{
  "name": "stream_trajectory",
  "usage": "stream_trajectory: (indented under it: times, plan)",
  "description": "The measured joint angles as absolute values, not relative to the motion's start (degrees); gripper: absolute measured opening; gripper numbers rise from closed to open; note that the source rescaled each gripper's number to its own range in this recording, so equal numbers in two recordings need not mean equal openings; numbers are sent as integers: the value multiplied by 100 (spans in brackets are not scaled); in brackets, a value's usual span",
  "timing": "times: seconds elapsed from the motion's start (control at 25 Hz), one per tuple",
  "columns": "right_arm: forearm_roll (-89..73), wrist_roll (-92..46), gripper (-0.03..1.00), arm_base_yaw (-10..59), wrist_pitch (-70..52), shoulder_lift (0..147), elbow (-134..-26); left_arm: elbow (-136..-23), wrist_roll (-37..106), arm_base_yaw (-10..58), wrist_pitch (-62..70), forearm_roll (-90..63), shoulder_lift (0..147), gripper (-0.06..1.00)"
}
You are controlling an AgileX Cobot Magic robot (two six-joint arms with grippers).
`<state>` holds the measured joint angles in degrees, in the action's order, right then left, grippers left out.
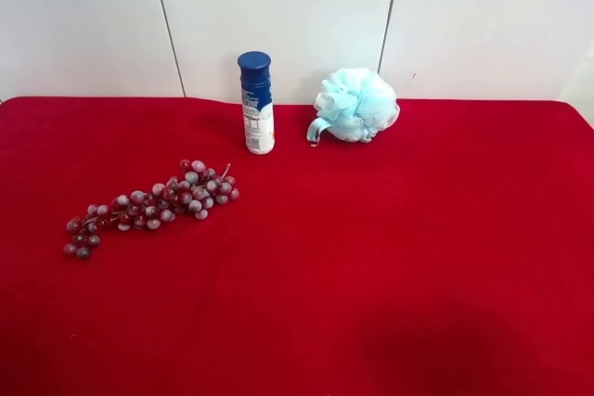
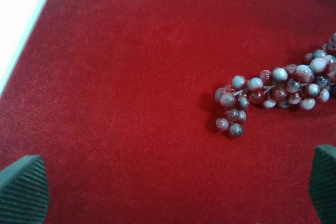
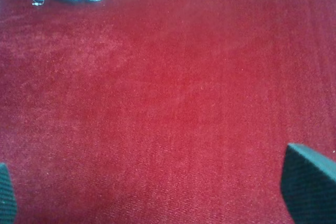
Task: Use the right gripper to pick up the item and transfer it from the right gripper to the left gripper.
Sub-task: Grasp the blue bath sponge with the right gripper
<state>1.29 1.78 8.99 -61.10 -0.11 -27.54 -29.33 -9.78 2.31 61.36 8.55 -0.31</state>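
Exterior high: the item (image 1: 357, 106) is noted upper centre-right, near the bottle (image 1: 257, 104); no arm is shown.
Right wrist: the right gripper (image 3: 157, 190) is spread wide, empty; the item lies well ahead, off-centre, so alignment before descent is advised.
Left wrist: the left gripper (image 2: 173, 190) is likewise wide, empty.

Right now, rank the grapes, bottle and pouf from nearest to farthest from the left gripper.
1. Grapes: close to the left gripper, in its wrist view.
2. Bottle: beyond the grapes, at the back.
3. Pouf: past the bottle, farthest.
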Motion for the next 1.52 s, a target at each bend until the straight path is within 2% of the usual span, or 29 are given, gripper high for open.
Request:
stream_trajectory:
  times: [1.36, 1.52]
  plan:
    - [129, 178, 100, 899, -6105, -11, -2754, -2933, -974, 231, 6136, 844, -31, 100]
    - [80, 178, 100, 899, -5857, 353, -2872, -2933, -974, 231, 6136, 844, -31, 100]
